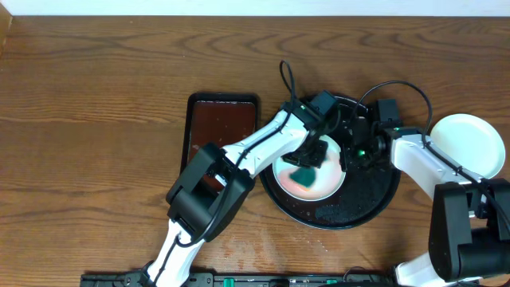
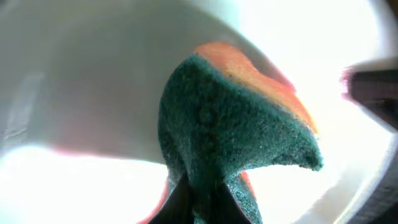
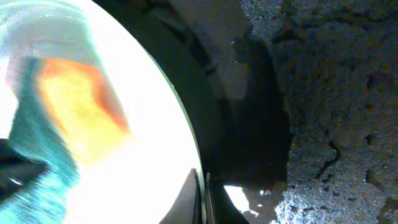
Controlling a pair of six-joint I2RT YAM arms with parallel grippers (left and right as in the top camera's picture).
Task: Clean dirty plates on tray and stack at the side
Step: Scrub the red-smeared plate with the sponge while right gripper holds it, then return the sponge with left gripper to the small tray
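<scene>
Overhead: plate (image 1: 323,190) sits on black tray (image 1: 374,203), 2nd white plate (image 1: 470,143) on table to tray's right; L wrist: L gripper (image 2: 199,202) clamped on green/orange sponge (image 2: 230,137) pressed to plate; R wrist: R gripper (image 3: 202,193) pinched on plate rim.

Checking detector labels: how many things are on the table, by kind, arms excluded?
Plates: 2, plate on the tray, plate at the side
Trays: 2, black round tray, brown rectangular tray
Sponges: 1, green-and-orange sponge
Total: 5 in view
</scene>
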